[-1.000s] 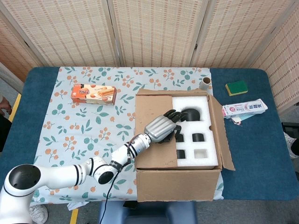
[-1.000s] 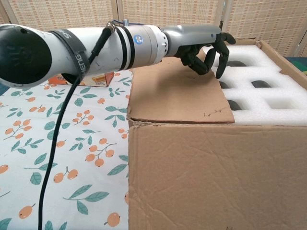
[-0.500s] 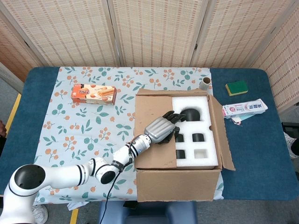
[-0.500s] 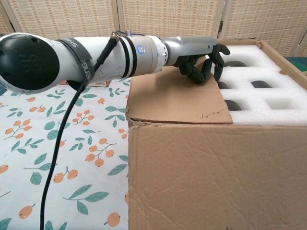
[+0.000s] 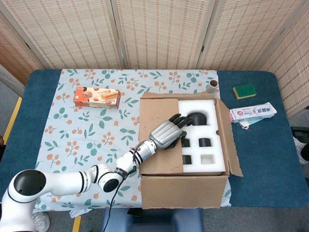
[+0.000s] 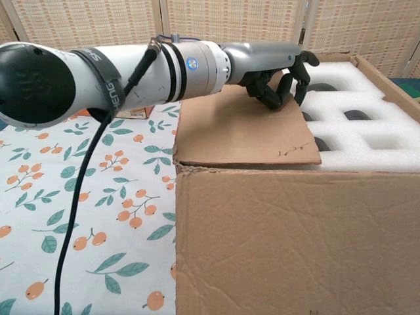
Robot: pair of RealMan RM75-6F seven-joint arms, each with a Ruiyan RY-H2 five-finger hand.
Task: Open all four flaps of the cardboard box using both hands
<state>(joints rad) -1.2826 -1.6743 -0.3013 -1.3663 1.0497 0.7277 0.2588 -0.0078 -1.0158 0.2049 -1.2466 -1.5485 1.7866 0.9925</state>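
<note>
The cardboard box [image 5: 183,191] stands at the table's front middle, its front wall filling the chest view's lower right. Its left flap [image 5: 157,113] still lies over the left part of the white foam insert [image 5: 205,145]. My left hand [image 5: 169,131] reaches across that flap [image 6: 243,131], and its dark fingers [image 6: 289,82] curl over and under the flap's free edge, gripping it. The edge sits slightly raised off the foam [image 6: 354,125]. The right flap [image 5: 227,140] stands out to the right. My right hand shows in neither view.
On the floral cloth at the far left lies an orange biscuit box [image 5: 96,97]. Right of the carton are a toothpaste box [image 5: 252,112] and a green sponge [image 5: 244,90]. A small cardboard roll [image 5: 211,87] stands just behind the carton.
My left hand's fingers have closed further around the left flap's free edge, and that edge has lifted a little off the foam.
</note>
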